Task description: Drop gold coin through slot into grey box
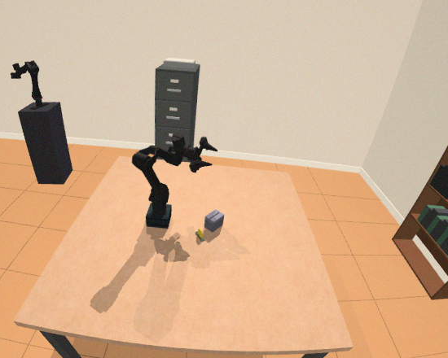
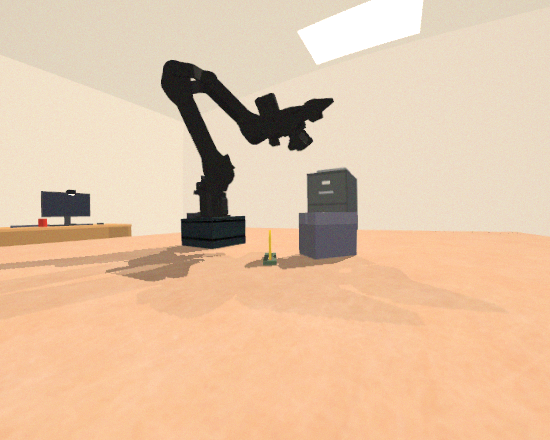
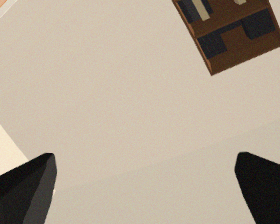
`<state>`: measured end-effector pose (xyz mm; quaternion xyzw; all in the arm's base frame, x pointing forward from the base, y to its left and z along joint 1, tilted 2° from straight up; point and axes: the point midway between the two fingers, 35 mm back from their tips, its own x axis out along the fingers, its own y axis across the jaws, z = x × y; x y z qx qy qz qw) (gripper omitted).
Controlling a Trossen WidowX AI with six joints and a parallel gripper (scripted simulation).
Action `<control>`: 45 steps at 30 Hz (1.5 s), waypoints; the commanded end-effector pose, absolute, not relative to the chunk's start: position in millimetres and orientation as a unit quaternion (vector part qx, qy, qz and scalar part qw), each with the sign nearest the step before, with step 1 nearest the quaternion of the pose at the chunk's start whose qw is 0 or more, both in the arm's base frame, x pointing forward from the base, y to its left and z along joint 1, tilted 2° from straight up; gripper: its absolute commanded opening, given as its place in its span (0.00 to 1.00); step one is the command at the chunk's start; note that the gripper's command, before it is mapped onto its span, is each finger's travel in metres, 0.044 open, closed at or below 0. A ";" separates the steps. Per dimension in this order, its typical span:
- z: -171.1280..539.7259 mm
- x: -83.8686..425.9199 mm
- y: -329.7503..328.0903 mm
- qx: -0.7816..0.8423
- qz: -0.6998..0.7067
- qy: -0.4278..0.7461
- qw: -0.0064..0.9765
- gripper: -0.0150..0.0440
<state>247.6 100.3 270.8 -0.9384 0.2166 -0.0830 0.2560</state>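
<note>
The yellow-gold coin (image 1: 200,233) (image 2: 270,242) stands on edge in the small dark-green holder (image 1: 201,238) (image 2: 270,262). In the exterior view it shows edge-on as a thin upright line. The closed grey box (image 1: 214,222) (image 2: 328,237) stands close by, to the right of the holder in the top and exterior views; its narrow slot shows as a dark line on the lid in the top view. My gripper (image 1: 214,157) (image 3: 148,164) is wide open and empty, high above the table and the box. The wrist view shows neither coin, holder nor box.
The arm's base (image 1: 159,217) (image 2: 213,231) stands on the table (image 1: 246,301) (image 2: 282,360), left of the holder and box. A filing cabinet (image 1: 177,102) (image 2: 328,192) stands beyond the table. A bookshelf (image 1: 417,274) (image 3: 241,47) stands off to the side. Arm shadows fall around the holder.
</note>
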 end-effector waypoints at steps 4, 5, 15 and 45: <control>267.0 274.3 93.7 -0.952 -0.070 0.222 0.200 0.75; 263.8 285.0 89.7 -0.956 -0.060 0.224 0.179 0.71; 199.3 351.4 14.7 -0.953 0.129 0.265 0.066 0.53; 82.2 215.9 -120.4 -0.595 0.583 0.402 0.380 0.53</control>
